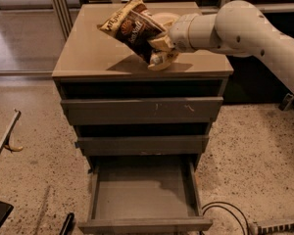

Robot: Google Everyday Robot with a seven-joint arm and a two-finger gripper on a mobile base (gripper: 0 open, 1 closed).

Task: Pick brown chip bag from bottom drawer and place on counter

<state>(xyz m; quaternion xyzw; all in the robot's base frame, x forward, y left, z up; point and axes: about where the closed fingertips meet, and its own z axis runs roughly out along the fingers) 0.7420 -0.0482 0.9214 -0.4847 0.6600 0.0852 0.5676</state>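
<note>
My gripper (157,50) is shut on the brown chip bag (130,27), a crinkled bag with a dark brown middle and cream edges. It holds the bag tilted above the middle of the beige counter (93,53), casting a shadow on it. The white arm reaches in from the right. The bottom drawer (143,192) is pulled out and empty at the foot of the grey cabinet.
Two upper drawers (142,110) stand slightly ajar. A white bowl (167,17) sits on the counter behind the bag. A black cable (225,212) lies on the speckled floor at the right. A metal bar (5,136) stands at the left.
</note>
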